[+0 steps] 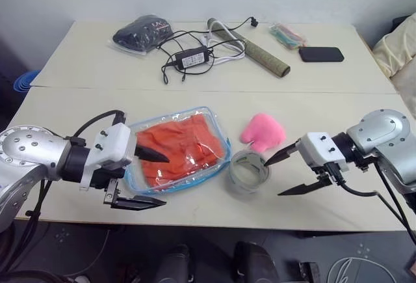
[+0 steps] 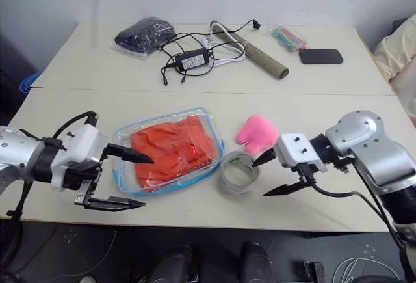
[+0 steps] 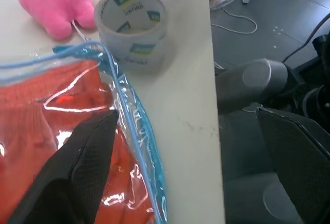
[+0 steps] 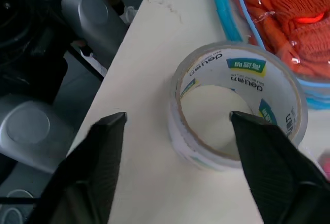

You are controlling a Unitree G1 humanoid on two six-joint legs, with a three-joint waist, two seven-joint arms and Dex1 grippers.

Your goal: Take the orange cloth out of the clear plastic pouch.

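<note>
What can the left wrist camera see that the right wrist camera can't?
Left wrist camera: most of the pink plush toy, and the pouch's rounded corner right beside the left gripper. Right wrist camera: the right gripper, jaws open, at the tape roll. Both see the tape roll, the clear plastic pouch with the orange cloth inside, and the table.

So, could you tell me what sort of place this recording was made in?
Probably an office or lab workspace: two plain tables pushed together, a power adapter with tangled cables, a phone, and a tape roll beside the clear plastic pouch.
</note>
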